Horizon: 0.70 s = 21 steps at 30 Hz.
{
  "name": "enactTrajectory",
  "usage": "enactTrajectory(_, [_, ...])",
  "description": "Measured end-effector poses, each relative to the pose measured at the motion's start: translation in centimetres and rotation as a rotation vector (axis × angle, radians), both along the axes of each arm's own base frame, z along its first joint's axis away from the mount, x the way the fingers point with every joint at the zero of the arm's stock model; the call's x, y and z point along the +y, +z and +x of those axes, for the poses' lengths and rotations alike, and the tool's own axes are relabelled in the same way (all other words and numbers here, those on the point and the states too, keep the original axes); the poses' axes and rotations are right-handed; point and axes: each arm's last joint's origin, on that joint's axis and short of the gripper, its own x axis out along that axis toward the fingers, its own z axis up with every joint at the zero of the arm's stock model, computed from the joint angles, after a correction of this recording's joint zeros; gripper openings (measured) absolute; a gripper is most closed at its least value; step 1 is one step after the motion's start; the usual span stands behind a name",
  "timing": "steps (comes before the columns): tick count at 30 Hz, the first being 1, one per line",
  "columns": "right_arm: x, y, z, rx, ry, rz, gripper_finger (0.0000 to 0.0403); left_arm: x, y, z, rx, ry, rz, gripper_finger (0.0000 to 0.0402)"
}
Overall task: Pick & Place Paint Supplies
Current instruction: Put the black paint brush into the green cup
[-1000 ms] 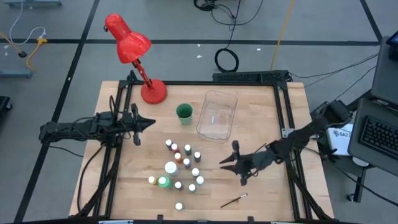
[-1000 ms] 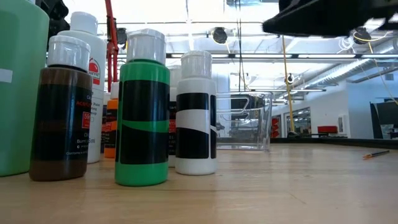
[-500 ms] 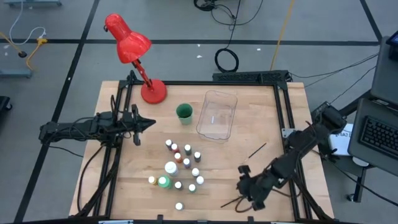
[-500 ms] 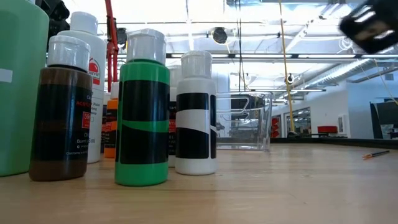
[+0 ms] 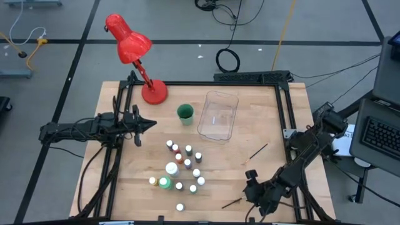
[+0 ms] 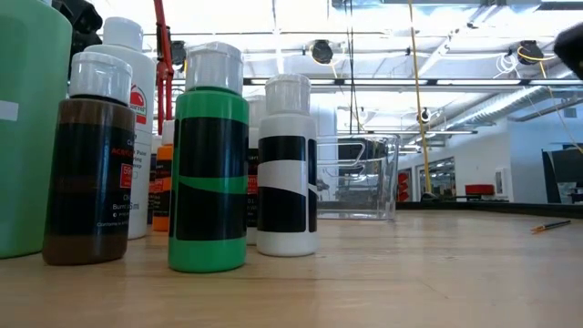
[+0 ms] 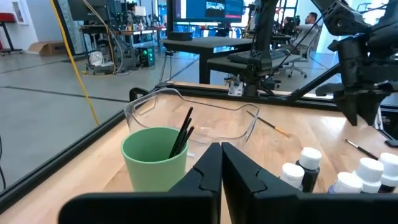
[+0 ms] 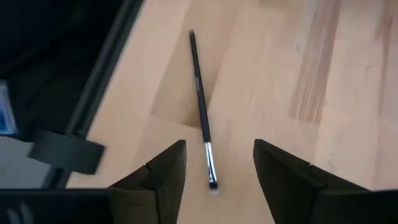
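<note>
Small white-capped paint bottles [image 5: 181, 165] stand in a cluster on the table's near middle, with a bigger white bottle [image 5: 171, 169] among them. One thin brush [image 5: 234, 202] lies flat near the front edge and another brush [image 5: 259, 152] lies right of the cluster. Three dark brushes [image 7: 182, 134] lean inside the green cup [image 5: 185, 114]. My right gripper [image 8: 217, 180] hovers open over the front brush [image 8: 200, 106], a finger on either side of its bristle end, touching nothing. My left gripper [image 7: 221, 168] stays shut and empty at the table's left, short of the cup.
A clear plastic tray [image 5: 219, 115] sits right of the cup. A red desk lamp [image 5: 134, 53] stands at the far left corner. The dark table frame [image 8: 93, 99] runs beside the front brush. Bare wood lies between the bottles and the right edge.
My right gripper has swung from beside the bottle cluster toward the table's near edge and now stands over the front brush. The second brush, right of the cluster, has come into sight where the arm was before.
</note>
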Motion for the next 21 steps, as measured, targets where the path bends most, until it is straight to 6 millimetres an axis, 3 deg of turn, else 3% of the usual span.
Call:
enactTrajectory(7, [0.6, -2.2, 0.1, 0.100, -0.069, 0.018, 0.0176, 0.0, 0.1, 0.0, -0.008, 0.000, -0.004, 0.0023])
enactTrajectory(14, [0.8, -4.4, 0.2, 0.149, -0.017, -0.072, 0.0176, 0.0, 0.1, 0.0, -0.014, 0.000, -0.002, 0.0024])
enactTrajectory(21, [0.7, -5.2, 0.4, 0.163, -0.009, -0.107, 0.0170, 0.0, 0.2, 0.0, -0.019, -0.001, 0.001, 0.0024])
